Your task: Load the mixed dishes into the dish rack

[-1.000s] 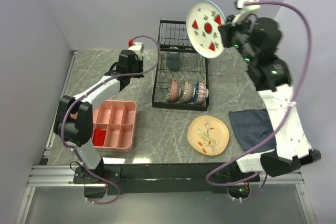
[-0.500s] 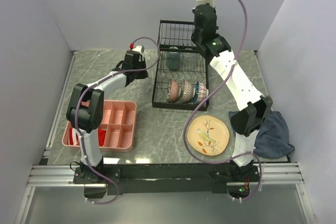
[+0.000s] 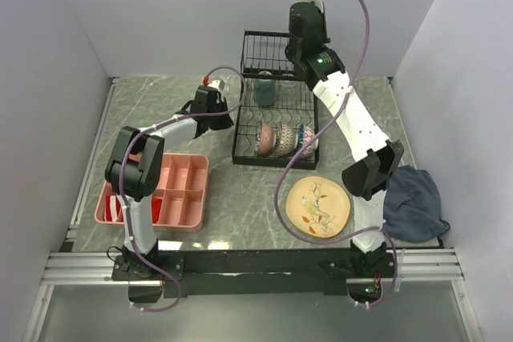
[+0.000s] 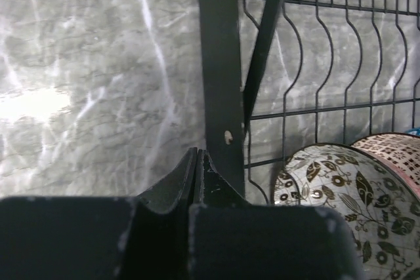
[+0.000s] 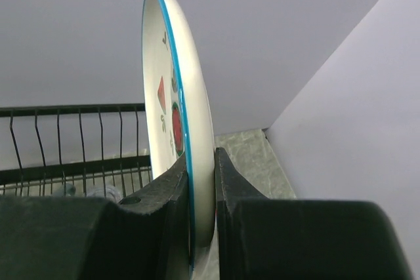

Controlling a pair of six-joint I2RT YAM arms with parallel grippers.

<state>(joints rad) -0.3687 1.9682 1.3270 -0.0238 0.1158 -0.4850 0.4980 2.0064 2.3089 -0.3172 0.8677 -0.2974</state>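
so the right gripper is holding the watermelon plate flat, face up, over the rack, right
Not flat. The right wrist view shows the right gripper clamped on the watermelon plate with the plate upright, on edge. It is held above the dish rack, as you say.

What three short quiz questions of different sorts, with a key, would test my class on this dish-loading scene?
1. True or false: the right claw grips the watermelon plate by its rim, held on edge.
2. Which dish lies flat on the table? A) bird plate B) a bowl C) the watermelon plate
3. Fill in: the left claw is shut beside the black ____.

Key: 1 true; 2 A; 3 dish rack.
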